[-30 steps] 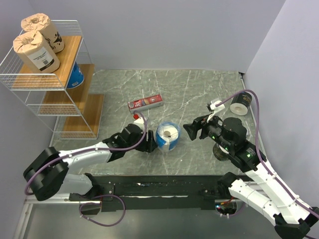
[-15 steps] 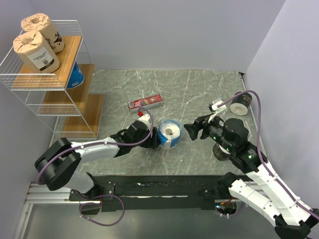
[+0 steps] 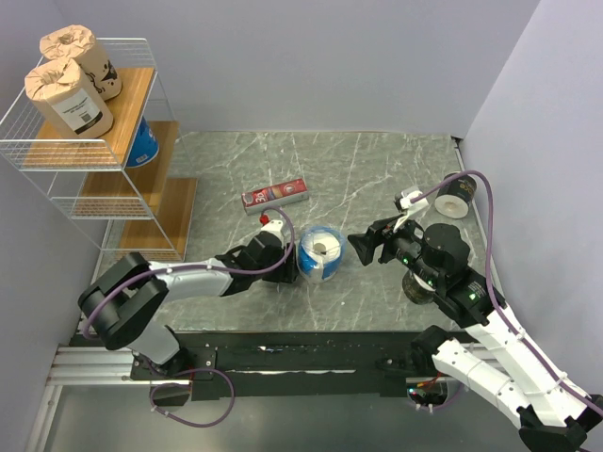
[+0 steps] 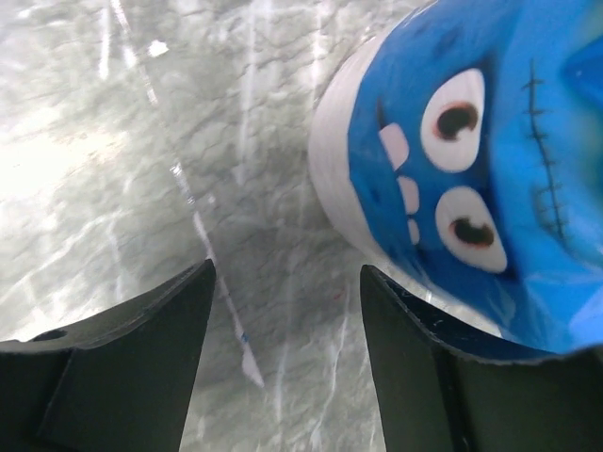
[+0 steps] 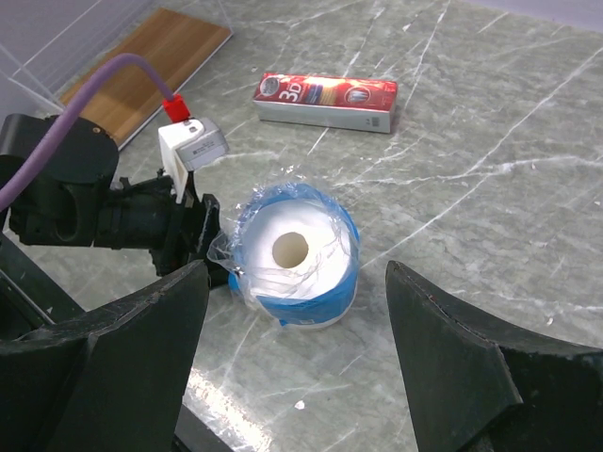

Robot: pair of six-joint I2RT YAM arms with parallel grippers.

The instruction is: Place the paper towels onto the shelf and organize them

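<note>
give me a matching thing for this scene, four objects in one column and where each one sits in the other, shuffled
Things:
1. kraft-brown rolls
2. red box
3. blue-and-white roll
4. dark roll

Places:
A. far right of the table, close to the wall
B. top board of the shelf
C. middle of the table, standing with its core up
D. flat on the table, just beyond the standing roll

Pairs: 1-B, 2-D, 3-C, 4-A
</note>
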